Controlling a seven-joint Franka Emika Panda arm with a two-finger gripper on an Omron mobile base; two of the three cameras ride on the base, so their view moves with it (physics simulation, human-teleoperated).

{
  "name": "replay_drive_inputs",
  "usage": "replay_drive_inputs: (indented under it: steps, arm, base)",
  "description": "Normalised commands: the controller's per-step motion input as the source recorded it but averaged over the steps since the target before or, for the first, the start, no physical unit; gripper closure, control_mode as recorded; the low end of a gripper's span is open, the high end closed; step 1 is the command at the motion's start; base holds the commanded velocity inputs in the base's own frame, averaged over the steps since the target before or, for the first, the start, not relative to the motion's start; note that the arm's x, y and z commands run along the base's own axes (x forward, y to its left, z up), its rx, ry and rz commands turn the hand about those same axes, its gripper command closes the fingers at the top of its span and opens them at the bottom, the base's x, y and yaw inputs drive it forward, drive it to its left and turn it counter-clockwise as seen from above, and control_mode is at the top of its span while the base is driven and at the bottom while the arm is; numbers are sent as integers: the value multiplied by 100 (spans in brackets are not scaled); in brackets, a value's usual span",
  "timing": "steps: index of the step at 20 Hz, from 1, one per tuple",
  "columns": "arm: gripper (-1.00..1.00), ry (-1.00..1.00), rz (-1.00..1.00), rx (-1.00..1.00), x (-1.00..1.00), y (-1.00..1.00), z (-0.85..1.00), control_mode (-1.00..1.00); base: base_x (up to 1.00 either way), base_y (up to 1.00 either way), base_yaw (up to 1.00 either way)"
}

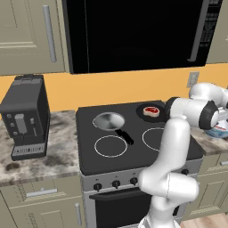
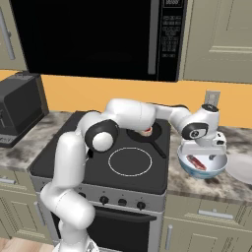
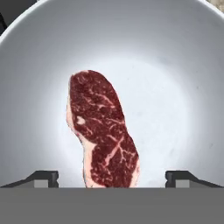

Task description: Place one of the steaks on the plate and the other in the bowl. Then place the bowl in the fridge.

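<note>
One steak point(image 3: 105, 131), red with white marbling, lies flat on the bottom of the white bowl point(image 3: 175, 65). My gripper point(image 3: 111, 178) hangs just above it, open, with the fingertips point(image 3: 41, 177) wide apart on either side and not touching the meat. From the right base view, the gripper point(image 2: 203, 152) reaches down into the bowl point(image 2: 203, 170) on the counter right of the stove, and the steak point(image 2: 196, 162) rests inside. The other steak point(image 1: 151, 110) sits on a dark round dish at the stove's back right burner. The white plate point(image 2: 242, 168) lies right of the bowl.
A grey pan point(image 1: 109, 121) with a black handle sits on the back left burner of the black stove point(image 1: 111, 160). A dark coffee machine point(image 1: 26, 116) stands on the left counter. A black microwave point(image 1: 133, 31) hangs overhead.
</note>
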Motion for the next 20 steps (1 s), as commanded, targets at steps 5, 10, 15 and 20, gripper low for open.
replay_drive_inputs:
  steps: [5,10,15,20]
  arm:
    - [-100,-3,0,3,-26,6,69,-100]
    - [-100,-7,0,3,-32,68,58,-100]
    - [-100,-1,8,-3,-27,85,17,-100]
    - [-100,0,15,-14,-33,78,7,-100]
  base:
    - [0,0,0]
    - [0,0,0]
    - [0,0,0]
    - [0,0,0]
